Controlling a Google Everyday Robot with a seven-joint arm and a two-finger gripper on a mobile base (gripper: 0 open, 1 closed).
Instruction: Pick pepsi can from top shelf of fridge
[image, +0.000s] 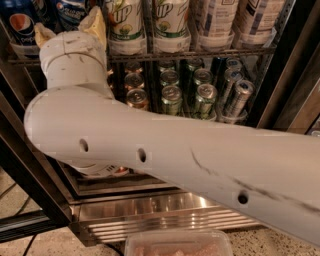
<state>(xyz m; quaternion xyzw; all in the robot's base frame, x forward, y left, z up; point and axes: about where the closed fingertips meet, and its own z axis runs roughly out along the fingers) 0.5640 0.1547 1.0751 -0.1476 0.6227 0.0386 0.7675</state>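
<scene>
At the top left of the fridge (165, 212): the end effector (69, 22) stands at the front edge of the top shelf (200, 52), and the thick white arm (175, 160) crosses the lower half of the view.
End effector state: the two tan fingers (96, 25) are spread well apart, so it is open and holds nothing.
Pepsi can: one blue pepsi can (72, 10) shows just above the gap between the fingers. Whether it is already inside the gap or behind it cannot be told from this view.
Other pepsi can: a second blue can with the round logo (19, 25) stands at the left end of the same shelf, beside the left finger.
Neighbours: white-green 7UP cans (126, 25) stand just right of the right finger, and small green and silver cans (200, 95) fill the lower rack.
Step in hand: this looks like the final approach before the grasp, and nothing is lifted yet.
Next move: the end effector probably has to go a little further in, so that the fingers pass on both sides of the blue can, then close on its body and draw it out over the front edge.
Risk: the right finger is near the 7UP cans and could push one during the reach.
</scene>
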